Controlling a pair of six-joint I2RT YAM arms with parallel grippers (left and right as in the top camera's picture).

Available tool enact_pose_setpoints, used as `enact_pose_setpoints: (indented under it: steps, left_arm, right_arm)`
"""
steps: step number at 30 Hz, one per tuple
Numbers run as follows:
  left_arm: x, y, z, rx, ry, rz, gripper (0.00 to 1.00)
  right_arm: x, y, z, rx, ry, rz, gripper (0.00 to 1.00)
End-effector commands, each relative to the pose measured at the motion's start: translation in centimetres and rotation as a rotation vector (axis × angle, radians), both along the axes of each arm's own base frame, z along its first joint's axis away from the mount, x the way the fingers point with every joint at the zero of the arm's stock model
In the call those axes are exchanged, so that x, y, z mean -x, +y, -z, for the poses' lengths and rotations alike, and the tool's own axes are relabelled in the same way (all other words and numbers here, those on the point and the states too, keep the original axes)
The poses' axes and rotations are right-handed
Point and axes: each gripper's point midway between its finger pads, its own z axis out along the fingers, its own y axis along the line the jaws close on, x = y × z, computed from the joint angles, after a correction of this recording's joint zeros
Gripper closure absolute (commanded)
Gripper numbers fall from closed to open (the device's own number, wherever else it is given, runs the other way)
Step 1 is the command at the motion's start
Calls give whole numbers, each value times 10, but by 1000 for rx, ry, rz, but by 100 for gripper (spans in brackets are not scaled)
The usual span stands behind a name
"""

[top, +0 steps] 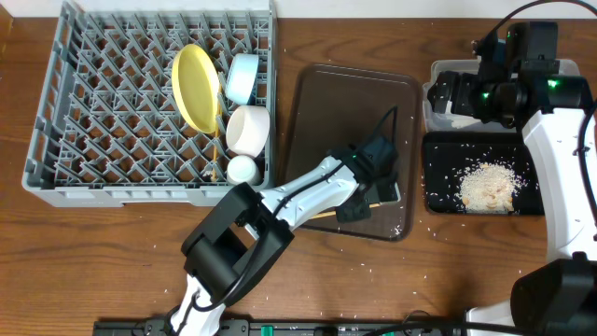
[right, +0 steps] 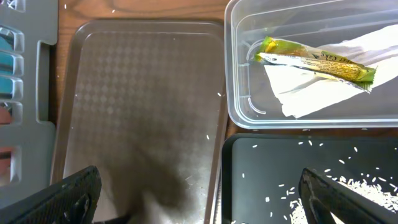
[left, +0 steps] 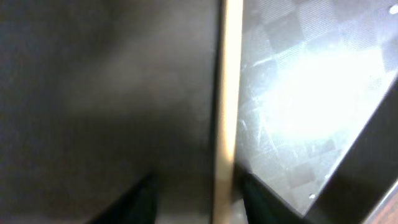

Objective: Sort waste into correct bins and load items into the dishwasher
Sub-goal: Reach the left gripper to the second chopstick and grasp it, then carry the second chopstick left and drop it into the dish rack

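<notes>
The grey dish rack [top: 75, 140] holds the yellow plate [top: 195, 86], light blue bowl [top: 242, 77], white bowl [top: 248, 129], small white cup [top: 243, 169] and one chopstick [top: 216, 149]. My left gripper [top: 370, 199] is low over the brown tray's front right part. In the left wrist view it [left: 196, 202] is open, its fingers on either side of the other chopstick [left: 227, 93], which lies on the tray. My right gripper [right: 199, 205] is open and empty, high over the clear tub [right: 239, 112]. The tub holds the snack wrapper [right: 314, 60] and napkin [right: 311, 93]. The black tray [top: 438, 201] holds rice scraps [top: 487, 187].
The brown serving tray [top: 326, 112] lies between the rack and the bins. A few rice grains lie scattered on the tray and the wooden table [top: 112, 252]. The clear tub sits directly behind the black tray at the right edge.
</notes>
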Motion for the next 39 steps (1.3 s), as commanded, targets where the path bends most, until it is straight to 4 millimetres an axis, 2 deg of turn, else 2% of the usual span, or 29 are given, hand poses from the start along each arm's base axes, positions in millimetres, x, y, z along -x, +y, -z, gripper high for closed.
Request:
enact_pose_setpoints:
  steps: [1,2,3,6,8,13,16,17,19,24,25,28,31,37,39]
  left_arm:
    - [13,18,28,-66,45,3,74]
    - [13,18,28,-65,44,2,79]
    - [11,17,27,-60,39,-2,92]
    - [-3,16,18,-71,-12,-89,92]
    - [-17,16,5,-76,-75,-169,92]
    - [-46,16,-50,1,-178,-340,92]
    - [-62,22,-95,101,-225,-461,92]
    - [-71,30,-120,159,-253,-528,92]
    - [-82,47,-154,232,-293,-616,92]
    - [-104,95,-212,340,-388,-758,92]
    - [-111,112,-221,345,-422,-805,92]
    - [-131,155,-228,308,-499,-931,92]
    - [-150,199,-223,243,-550,-1041,92]
    - [-175,260,-199,212,-536,-1277,92]
    - [-179,274,-189,206,-519,-1354,87]
  right_arm:
    - [2,1,-8,6,-23,-7,1]
    - [2,1,-8,6,-23,-7,1]
    - [2,1,-8,6,-23,-7,1]
    - [2,1,-8,6,-23,-7,1]
    - [2,1,-8,6,-23,-7,1]
    - [2,1,-8,6,-23,-7,1]
    - [2,1,-8,6,-23,-7,1]
    - [2,1,-8,6,-23,-7,1]
    - [2,1,-8,6,-23,-7,1]
    - [2,0,-8,6,-23,-7,1]
    - [2,0,-8,6,-23,-7,1]
    - [2,1,-8,6,-23,-7,1]
    - [2,1,-8,6,-23,-7,1]
    - [2,1,-8,6,-23,-7,1]
    - [2,1,-8,6,-23,-7,1]
